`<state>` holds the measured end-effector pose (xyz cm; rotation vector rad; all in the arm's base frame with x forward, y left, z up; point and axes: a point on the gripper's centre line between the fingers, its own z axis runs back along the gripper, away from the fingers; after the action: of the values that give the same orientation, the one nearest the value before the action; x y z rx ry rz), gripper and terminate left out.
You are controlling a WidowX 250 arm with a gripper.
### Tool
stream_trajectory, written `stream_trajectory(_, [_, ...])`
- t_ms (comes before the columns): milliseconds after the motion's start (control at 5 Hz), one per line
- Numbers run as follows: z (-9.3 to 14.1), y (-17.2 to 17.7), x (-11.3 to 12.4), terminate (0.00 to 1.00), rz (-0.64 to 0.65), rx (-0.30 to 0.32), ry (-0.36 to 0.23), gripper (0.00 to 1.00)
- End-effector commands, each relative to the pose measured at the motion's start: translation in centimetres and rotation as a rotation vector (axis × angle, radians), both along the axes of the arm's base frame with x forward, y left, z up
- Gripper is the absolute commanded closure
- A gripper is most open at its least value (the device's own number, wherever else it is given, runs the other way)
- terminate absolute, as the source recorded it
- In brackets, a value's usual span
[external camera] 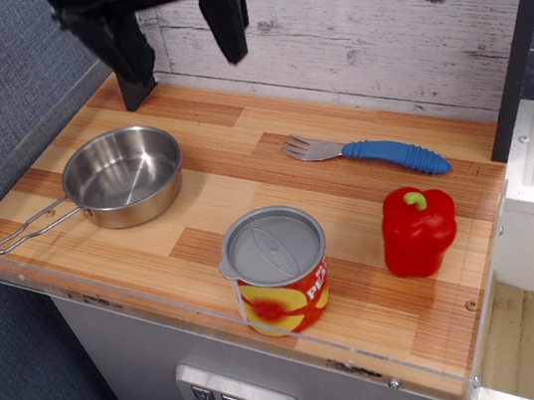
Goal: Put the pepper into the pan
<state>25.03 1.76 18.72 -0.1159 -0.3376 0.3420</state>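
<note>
The pan (124, 175) is shiny bare metal; the pepper (417, 231) is glossy red plastic. The table (244, 178) is smooth striped wood laminate with a clear plastic edge, the fork (367, 149) has a ridged blue plastic handle, and the pincer (178, 42) is matt black

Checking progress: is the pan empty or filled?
Empty: the pan shows bare steel inside; the pepper stands apart on the table.

Black gripper (180, 57) hangs high, jaws spread wide, empty

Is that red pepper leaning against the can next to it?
Apart. The single camera view shows a strip of bare wood between the pepper and the can; both stand upright on their own.
</note>
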Motion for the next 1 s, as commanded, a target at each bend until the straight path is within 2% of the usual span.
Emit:
stream_trajectory(0, [-0.8,-4.4,1.2,0.0,-0.17,0.052,-0.014,0.0])
stream_trajectory(200, [-1.9,-6.6,2.0,0.0,-0.27,0.035,-0.053,0.0])
stream_trajectory(400, [-3.3,-8.0,2.9,0.0,-0.335,0.051,-0.064,0.0])
stream_trajectory(600, [-5.2,-10.0,4.0,0.0,-0.423,0.078,-0.029,0.0])
stream_trajectory(800, [-6.2,-10.9,4.4,0.0,-0.417,0.152,0.039,0.0])
